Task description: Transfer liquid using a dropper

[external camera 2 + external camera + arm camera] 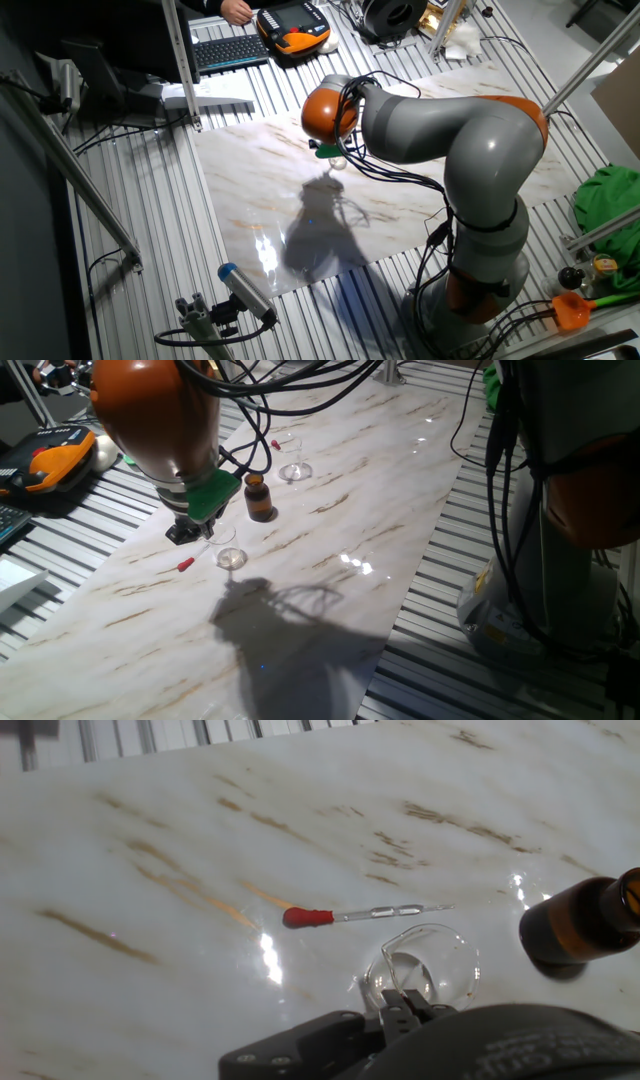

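Arm [470, 150]: grey rounded links with orange joint bands. Black cables [260, 400] run along the links above the hand [190, 530]. Hand: black body, green collar [212, 494] directly above it.

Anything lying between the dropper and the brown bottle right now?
Yes: in the hand view the small clear glass cup stands between the red-bulbed dropper and the brown bottle, nearer the camera. Otherwise bare marble.

Overhead light is uneven. My arm [160, 420] casts a dark, soft-edged shadow [290, 620] across the marble table [400, 480]. Specular glare spots [270, 960] mark the glossy surface. In my hand view, the near housing [420, 1045] and brown bottle [580, 925] are out of focus.
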`<state>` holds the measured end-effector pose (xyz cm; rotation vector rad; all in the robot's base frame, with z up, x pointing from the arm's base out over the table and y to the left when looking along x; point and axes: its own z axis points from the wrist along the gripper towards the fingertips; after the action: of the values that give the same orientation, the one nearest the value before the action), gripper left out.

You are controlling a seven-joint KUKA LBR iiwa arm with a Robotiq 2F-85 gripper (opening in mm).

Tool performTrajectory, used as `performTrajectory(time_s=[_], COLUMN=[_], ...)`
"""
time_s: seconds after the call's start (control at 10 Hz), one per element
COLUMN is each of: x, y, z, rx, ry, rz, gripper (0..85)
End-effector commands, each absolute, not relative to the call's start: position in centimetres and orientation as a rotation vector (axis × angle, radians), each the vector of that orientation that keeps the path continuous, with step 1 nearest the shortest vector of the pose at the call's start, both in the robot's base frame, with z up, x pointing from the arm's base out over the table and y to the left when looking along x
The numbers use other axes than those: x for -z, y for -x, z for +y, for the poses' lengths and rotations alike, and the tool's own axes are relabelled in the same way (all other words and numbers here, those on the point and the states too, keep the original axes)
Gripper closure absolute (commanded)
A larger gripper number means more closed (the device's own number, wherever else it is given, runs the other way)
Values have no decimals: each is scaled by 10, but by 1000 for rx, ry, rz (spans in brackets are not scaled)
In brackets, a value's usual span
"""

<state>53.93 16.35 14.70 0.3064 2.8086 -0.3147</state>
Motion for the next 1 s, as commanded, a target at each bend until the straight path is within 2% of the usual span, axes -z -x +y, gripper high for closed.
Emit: performTrajectory(time_s=[0.0,0.9], x=[-147,-147], y=[-539,-539], z=[163,163], rx=[318,363], ry=[-304,-299], rz=[2808,2800], gripper=[850,850])
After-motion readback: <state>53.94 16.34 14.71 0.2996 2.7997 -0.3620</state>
